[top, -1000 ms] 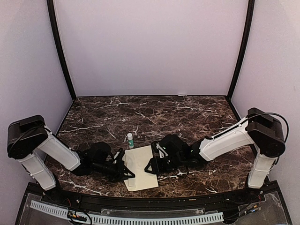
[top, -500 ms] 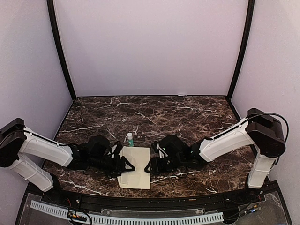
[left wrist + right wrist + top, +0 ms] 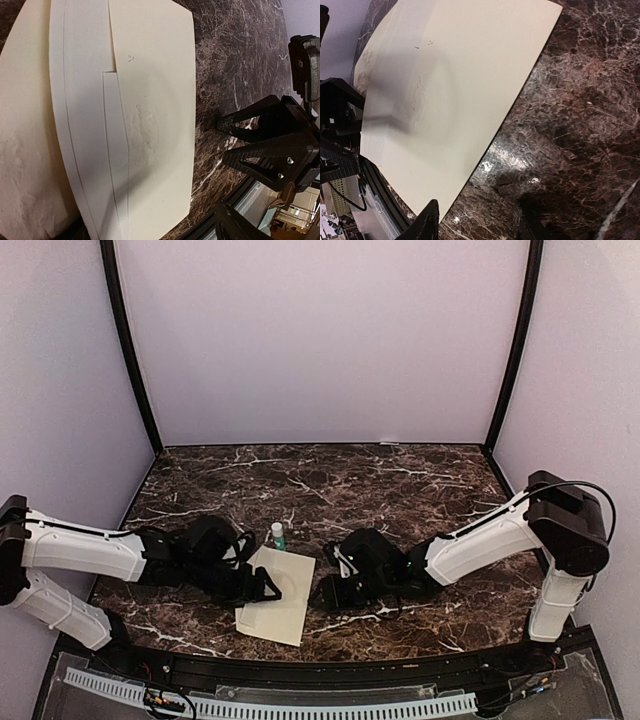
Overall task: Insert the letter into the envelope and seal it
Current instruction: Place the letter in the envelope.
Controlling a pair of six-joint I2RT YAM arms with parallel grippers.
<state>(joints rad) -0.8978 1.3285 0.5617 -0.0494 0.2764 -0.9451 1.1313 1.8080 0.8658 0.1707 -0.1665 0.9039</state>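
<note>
The cream envelope (image 3: 283,608) lies flat on the dark marble table, slanted, near the front edge. Its seams and a small faint emblem face up in the left wrist view (image 3: 155,125), and the same face covers the left part of the right wrist view (image 3: 455,85). My left gripper (image 3: 264,587) hovers low over the envelope's left half, open and holding nothing. My right gripper (image 3: 477,225) stands open just off the envelope's right edge, with only table and that edge between its fingers; it shows from the left wrist too (image 3: 222,141). The letter is out of view.
A small white bottle with a green label (image 3: 277,537) stands just behind the envelope's far corner. The black front rail of the table (image 3: 320,665) runs close below the envelope. Purple walls close in the back and sides.
My left gripper has opened and let go of the envelope's left side, and it has risen a little. The envelope has slid left and turned. The right arm has barely moved.
</note>
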